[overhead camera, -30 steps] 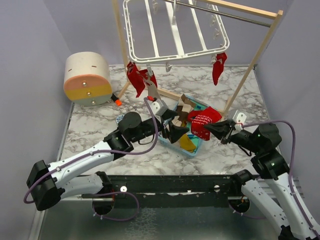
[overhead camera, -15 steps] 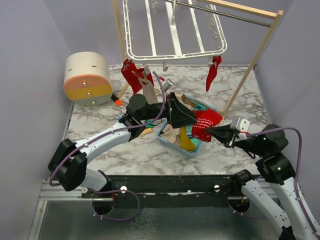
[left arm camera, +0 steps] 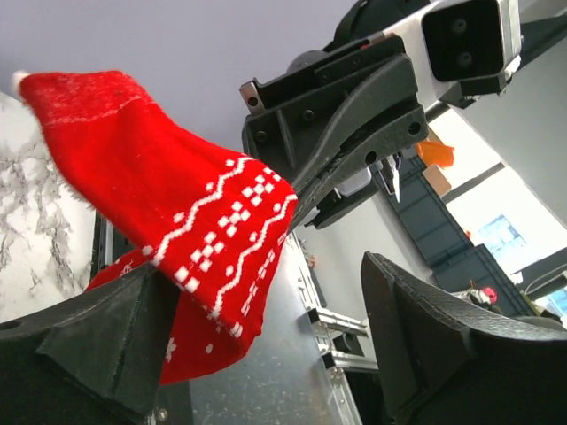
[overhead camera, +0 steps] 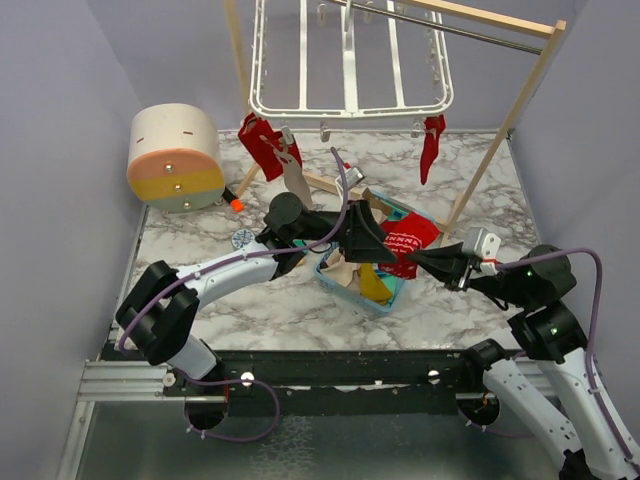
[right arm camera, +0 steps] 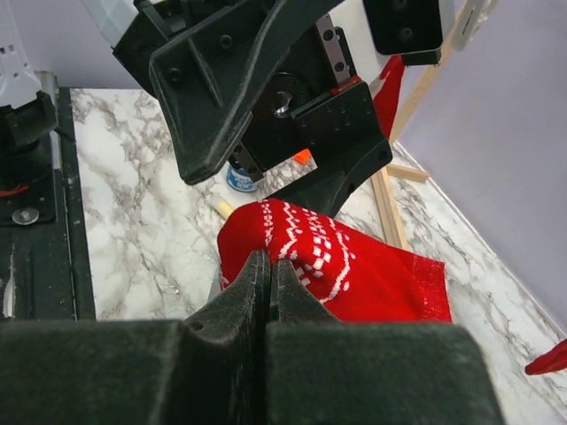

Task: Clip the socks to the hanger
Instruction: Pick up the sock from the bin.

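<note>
My right gripper [overhead camera: 428,263] is shut on a red sock [overhead camera: 407,240] with white marks and holds it above the light-blue basket [overhead camera: 372,300]. In the right wrist view the shut gripper [right arm camera: 268,262] pinches the sock's [right arm camera: 354,270] edge. My left gripper [overhead camera: 378,238] is open, with one jaw on each side of that sock; in the left wrist view the gripper [left arm camera: 261,270] has the sock [left arm camera: 168,212] against its left finger [left arm camera: 89,345]. The white hanger [overhead camera: 350,60] hangs at the back with two red socks [overhead camera: 262,143] [overhead camera: 431,145] and a beige one [overhead camera: 296,180] clipped on.
The basket holds beige and yellow socks [overhead camera: 372,285]. The wooden stand [overhead camera: 500,130] carries the hanger. A round beige and orange container [overhead camera: 175,158] lies at the back left. A small blue disc [overhead camera: 241,238] lies on the marble table [overhead camera: 200,250].
My left arm has swung from the basket up and right until its open jaws straddle the red sock in my right gripper. The hanger has swung slightly. The right gripper stays shut.
</note>
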